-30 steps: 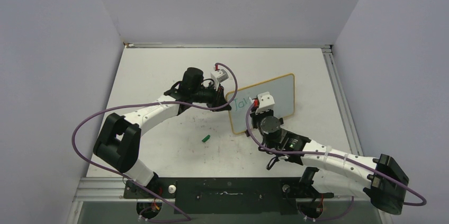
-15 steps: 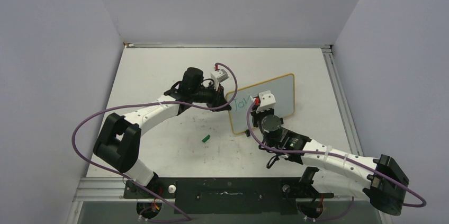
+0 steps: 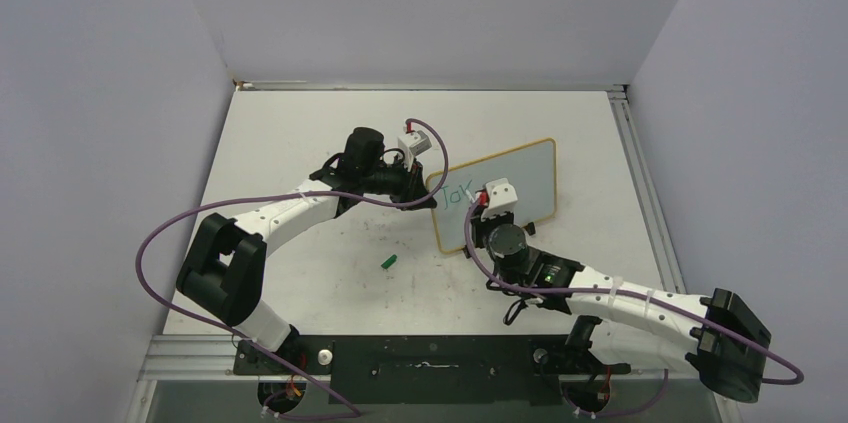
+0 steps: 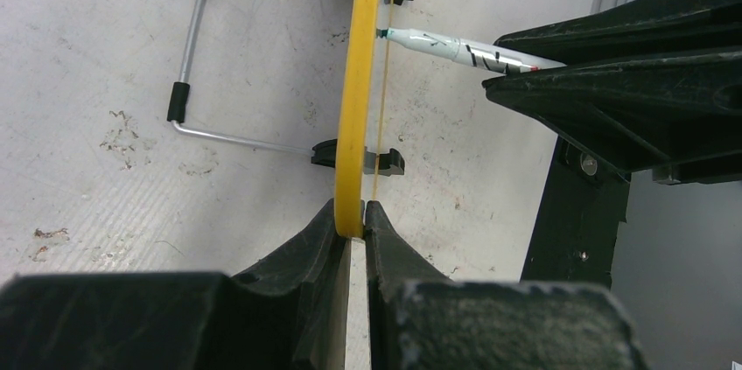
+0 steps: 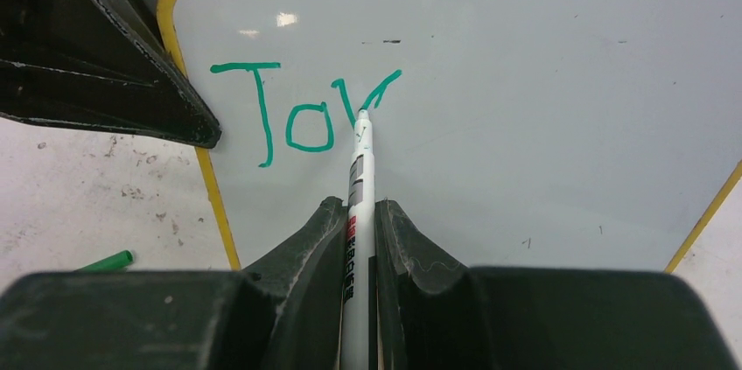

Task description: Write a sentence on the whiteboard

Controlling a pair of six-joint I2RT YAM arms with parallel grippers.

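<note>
Yellow-rimmed white rectangular whiteboard (image 3: 525, 168) stands mid-table, its left edge pinched by our left gripper (image 4: 352, 212); our right gripper (image 5: 359, 212) clamps a white marker (image 5: 360, 160), tip on the teal sentence (image 5: 297, 116); bare board lies rightwards; we see a third letter that was unfinished a second ago.

We can read one piece of writing only: teal-green letters on the whiteboard (image 5: 525, 125), the start of the sentence (image 5: 297, 116) — "Jo", then a slanted stroke like a "v" or an unfinished "y". The marker (image 5: 357, 212) carries red and black print — too small for us to read
</note>
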